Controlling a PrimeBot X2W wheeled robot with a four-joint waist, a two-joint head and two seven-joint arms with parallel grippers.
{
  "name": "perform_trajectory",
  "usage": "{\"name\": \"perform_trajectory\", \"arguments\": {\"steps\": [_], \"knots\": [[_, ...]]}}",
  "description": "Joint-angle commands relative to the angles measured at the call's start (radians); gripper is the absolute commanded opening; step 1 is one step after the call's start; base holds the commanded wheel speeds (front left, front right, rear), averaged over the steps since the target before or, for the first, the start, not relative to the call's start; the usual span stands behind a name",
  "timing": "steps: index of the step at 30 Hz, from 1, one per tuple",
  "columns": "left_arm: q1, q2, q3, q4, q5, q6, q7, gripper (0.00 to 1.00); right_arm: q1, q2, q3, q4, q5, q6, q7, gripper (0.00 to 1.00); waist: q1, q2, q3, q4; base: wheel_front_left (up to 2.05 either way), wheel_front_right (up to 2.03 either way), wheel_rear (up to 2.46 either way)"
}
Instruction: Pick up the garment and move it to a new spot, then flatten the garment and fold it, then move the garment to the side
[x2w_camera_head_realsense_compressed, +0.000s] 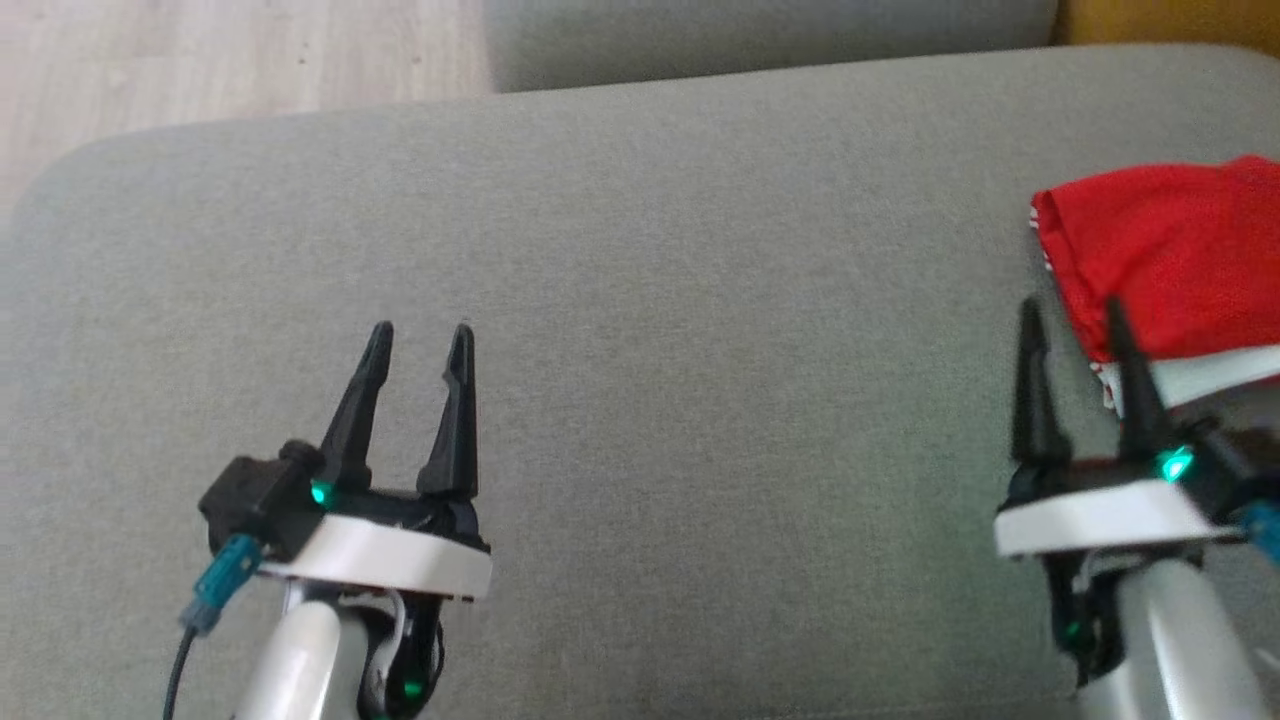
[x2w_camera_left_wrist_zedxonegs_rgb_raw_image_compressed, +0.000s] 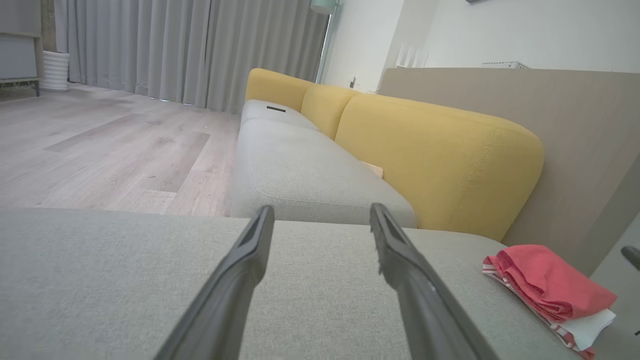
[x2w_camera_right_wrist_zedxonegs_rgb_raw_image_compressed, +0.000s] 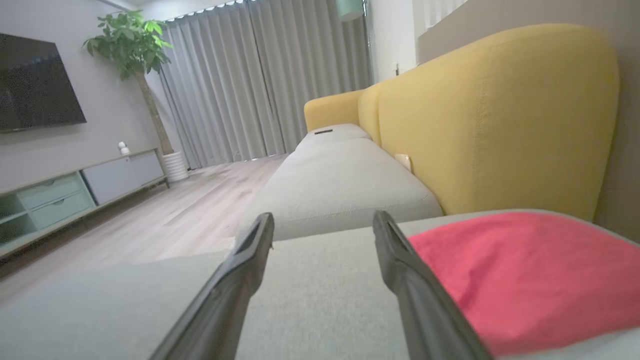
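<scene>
The garment (x2w_camera_head_realsense_compressed: 1170, 265) is red with a white striped edge, folded into a small stack at the far right of the grey cushion (x2w_camera_head_realsense_compressed: 640, 300). It also lies low at the right in the left wrist view (x2w_camera_left_wrist_zedxonegs_rgb_raw_image_compressed: 550, 285) and fills the lower right of the right wrist view (x2w_camera_right_wrist_zedxonegs_rgb_raw_image_compressed: 525, 275). My right gripper (x2w_camera_head_realsense_compressed: 1072, 320) is open and empty, its fingers just left of the stack's near corner, one finger overlapping its edge. My left gripper (x2w_camera_head_realsense_compressed: 420, 340) stands open and empty over bare cushion at the lower left, far from the garment.
The cushion's rounded left edge drops to a wood floor (x2w_camera_head_realsense_compressed: 200, 60). A second grey seat (x2w_camera_left_wrist_zedxonegs_rgb_raw_image_compressed: 300, 165) and yellow backrests (x2w_camera_left_wrist_zedxonegs_rgb_raw_image_compressed: 435, 155) extend beyond. A TV cabinet (x2w_camera_right_wrist_zedxonegs_rgb_raw_image_compressed: 60, 195), potted plant (x2w_camera_right_wrist_zedxonegs_rgb_raw_image_compressed: 130, 45) and curtains (x2w_camera_right_wrist_zedxonegs_rgb_raw_image_compressed: 260, 75) stand across the room.
</scene>
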Motion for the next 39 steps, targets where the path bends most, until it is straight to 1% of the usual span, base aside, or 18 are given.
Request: {"name": "perform_trajectory", "arguments": {"steps": [1,5,11,18,21,28,34,39], "knots": [[-0.019,0.006,0.028,-0.032,-0.015,0.009,-0.005,1.0,-0.01,0.001,0.039,-0.023,-0.019,0.007,-0.023,1.0,0.0,-0.0001,-0.014,0.014,0.0,0.0,0.0],[0.005,0.006,0.017,-0.034,-0.022,0.017,-0.005,1.0,0.028,0.001,0.055,0.004,0.005,0.007,-0.04,1.0,0.0,-0.0001,-0.03,0.023,0.0,0.0,0.0],[0.014,0.006,0.018,-0.047,-0.023,0.035,-0.005,1.0,0.044,0.001,0.05,-0.004,0.021,0.007,-0.045,1.0,0.0,-0.0001,-0.04,0.028,0.0,0.0,0.0],[0.011,0.006,0.019,-0.051,-0.016,0.04,-0.005,1.0,0.047,0.001,0.051,-0.02,0.017,0.007,-0.045,1.0,0.0,-0.0001,-0.043,0.026,0.0,0.0,0.0],[0.01,0.006,0.011,-0.049,-0.006,0.033,-0.005,1.0,0.047,0.001,0.05,-0.025,0.016,0.007,-0.045,1.0,0.0,-0.0001,-0.041,0.024,0.0,0.0,0.0],[0.006,0.006,0.025,-0.051,0.018,0.043,-0.005,1.0,0.043,0.001,0.058,-0.025,0.024,0.007,-0.045,1.0,0.0,-0.0001,-0.038,0.024,0.0,0.0,0.0],[0.007,0.006,0.027,-0.033,0.007,0.038,-0.005,1.0,0.042,0.001,0.058,-0.028,0.018,0.007,-0.045,1.0,0.0,-0.0001,-0.035,0.023,0.0,0.0,0.0],[0.014,0.006,0.025,-0.035,-0.003,0.015,-0.005,1.0,0.043,0.001,0.058,-0.026,0.016,0.007,-0.046,1.0,0.0,-0.0001,-0.035,0.019,0.0,0.0,0.0]]}}
